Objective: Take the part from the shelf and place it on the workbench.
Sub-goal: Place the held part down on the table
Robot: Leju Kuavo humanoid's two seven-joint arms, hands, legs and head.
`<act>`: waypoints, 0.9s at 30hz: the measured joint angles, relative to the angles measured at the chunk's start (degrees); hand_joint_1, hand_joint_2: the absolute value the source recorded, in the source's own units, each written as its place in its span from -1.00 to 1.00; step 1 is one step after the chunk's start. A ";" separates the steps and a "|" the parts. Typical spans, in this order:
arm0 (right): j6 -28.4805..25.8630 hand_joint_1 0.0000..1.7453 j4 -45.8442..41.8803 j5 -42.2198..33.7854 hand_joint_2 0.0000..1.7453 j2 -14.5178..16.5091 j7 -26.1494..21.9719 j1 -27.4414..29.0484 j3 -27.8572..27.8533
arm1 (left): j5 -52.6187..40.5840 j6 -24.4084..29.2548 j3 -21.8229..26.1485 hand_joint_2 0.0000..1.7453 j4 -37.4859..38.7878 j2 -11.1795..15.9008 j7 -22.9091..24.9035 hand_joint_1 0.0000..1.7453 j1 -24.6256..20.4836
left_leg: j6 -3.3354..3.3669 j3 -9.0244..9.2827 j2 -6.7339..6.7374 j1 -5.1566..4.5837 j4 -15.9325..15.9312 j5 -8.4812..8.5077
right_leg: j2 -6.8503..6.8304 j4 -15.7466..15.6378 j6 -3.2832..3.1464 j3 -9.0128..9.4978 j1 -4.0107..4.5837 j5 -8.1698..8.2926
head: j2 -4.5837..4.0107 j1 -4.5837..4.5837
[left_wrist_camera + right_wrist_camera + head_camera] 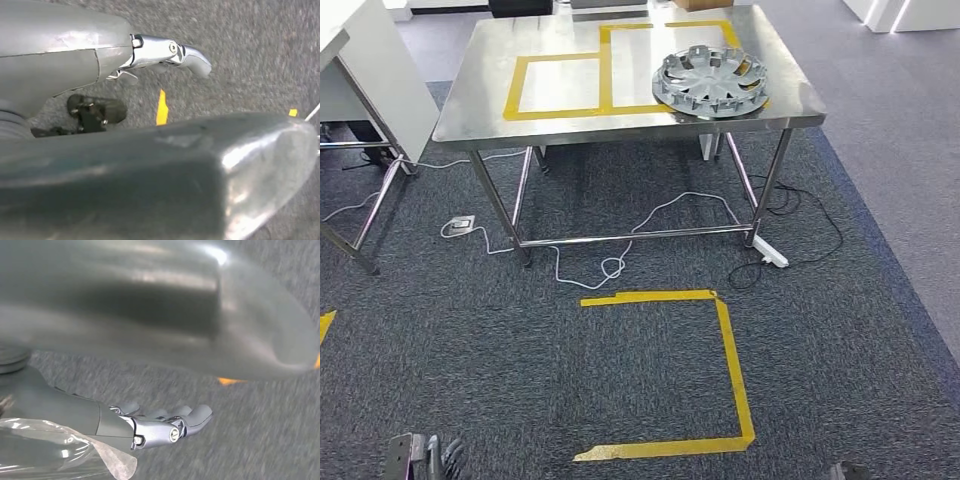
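The part, a grey spoked wheel cover (711, 80), lies flat on the steel workbench (561, 122), at its right end over the yellow tape outline. Both arms hang low, well short of the bench. My left hand (426, 458) peeks in at the bottom left of the head view; in the left wrist view this hand (75, 55) holds nothing, its fingers (166, 50) stretched out over the carpet. My right hand (848, 470) barely shows at the bottom right; in the right wrist view it (113, 425) is empty too, with fingers (181, 422) straight.
A yellow tape square (731, 370) marks the dark carpet in front of the bench. White cables and a power strip (773, 255) lie under the bench. A white table (365, 80) stands at the left. A floor socket (460, 225) sits near the bench's left leg.
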 joint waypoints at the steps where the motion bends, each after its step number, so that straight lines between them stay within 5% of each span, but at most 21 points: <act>1: 0.05 -1.00 -0.17 -0.06 -1.00 -0.01 0.11 0.06 0.00 | 0.00 -0.04 0.04 -1.00 0.06 0.00 -0.06 -1.00 -0.02 | -0.28 -0.72 -0.03 0.15 2.95 -2.70 | -0.01 0.06 -0.13 -0.63 0.01 0.47 | 0.00 -0.09; 3: 0.13 -1.00 -0.32 -0.09 -1.00 0.00 0.24 0.19 0.01 | 0.00 -0.08 0.14 -1.00 0.19 -0.02 -0.11 -1.00 -0.05 | -0.69 -1.81 -0.03 0.42 8.99 -6.03 | -0.09 0.33 -0.11 -1.95 0.03 1.35 | 0.00 -0.11; 5: 0.19 -1.00 -0.40 -0.09 -1.00 0.00 0.31 0.24 0.06 | 0.00 -0.09 0.21 -1.00 0.35 -0.05 -0.11 -1.00 -0.05 | -0.97 -1.01 -0.03 0.64 11.57 -5.52 | -0.13 1.00 0.05 -3.47 0.00 2.25 | 0.00 -0.14; 8: 0.33 -1.00 -0.56 -0.22 -1.00 0.00 0.44 0.27 0.24 | -0.12 -0.25 0.35 -1.00 0.51 -0.08 -0.24 -1.00 -0.18 | -1.10 6.13 0.25 0.90 2.81 -1.48 | -0.25 2.66 0.60 -6.01 -0.04 3.20 | 0.00 -0.18; 10: 0.43 -1.00 -0.80 -0.54 -1.00 0.00 0.62 0.43 0.36 | -0.49 -0.67 0.43 -1.00 0.56 -0.10 -0.47 -1.00 -0.45 | -0.54 9.85 0.58 0.74 -3.56 -1.89 | -0.57 3.66 1.13 -7.15 0.12 3.54 | 0.00 -0.13; 13: 0.47 -1.00 -1.29 -1.09 -1.00 -0.01 0.95 0.75 0.64 | -1.10 -1.44 0.55 -1.00 0.71 -0.17 -0.92 -1.00 -0.53 | 1.13 9.71 0.23 0.54 -5.31 -2.29 | -1.12 4.21 2.23 -7.89 0.06 4.05 | 0.00 -0.04; 15: 0.40 -1.00 -1.58 -1.27 -1.00 -0.01 1.11 0.95 0.77 | -1.34 -1.75 0.67 -1.00 0.88 -0.31 -1.14 -1.00 -0.50 | 2.15 9.05 -0.16 0.61 -5.44 -1.42 | -0.64 6.41 2.92 -9.11 -0.09 2.08 | 0.00 0.04; 19: 0.35 -1.00 -1.69 -1.36 -1.00 0.00 1.32 1.10 1.02 | -1.65 -1.97 0.80 -1.00 1.29 -0.49 -1.27 -1.00 -0.63 | 2.78 6.90 -1.33 0.44 -5.35 0.36 | 0.33 19.83 3.25 -13.88 -0.14 -5.78 | 0.00 0.15; 21: 0.34 -1.00 -1.76 -1.39 -1.00 0.00 1.33 1.16 1.15 | -1.69 -1.98 0.80 -1.00 1.56 -0.53 -1.27 -1.00 -0.62 | 2.63 6.13 -2.30 0.30 -5.31 1.07 | 0.60 18.62 2.95 -11.97 -0.11 -4.79 | 0.00 0.16; 23: 0.34 -1.00 -1.86 -1.39 -1.00 -0.04 1.34 1.19 1.31 | -1.75 -1.98 0.80 -1.00 1.77 -0.65 -1.28 -1.00 -0.69 | 2.37 5.68 -3.39 0.19 -5.29 1.61 | 2.68 10.24 2.16 -6.57 -0.09 -1.70 | 0.00 0.16; 25: 0.33 -1.00 -1.90 -1.37 -1.00 -0.11 1.36 1.14 1.53 | -1.83 -1.95 0.85 -1.00 1.94 -0.83 -1.31 -1.00 -0.96 | 1.95 5.10 -4.44 0.11 -5.09 2.05 | 5.03 3.55 1.53 -2.59 -0.13 -0.32 | 0.00 0.10; 27: 0.23 -1.00 -1.90 -1.34 -1.00 -0.15 1.40 1.09 1.79 | -1.86 -1.90 0.94 -1.00 2.13 -0.93 -1.36 -1.00 -1.21 | 1.23 4.46 -5.66 0.23 -4.97 2.58 | 4.90 2.12 1.30 -1.75 -0.06 -0.30 | 0.00 0.08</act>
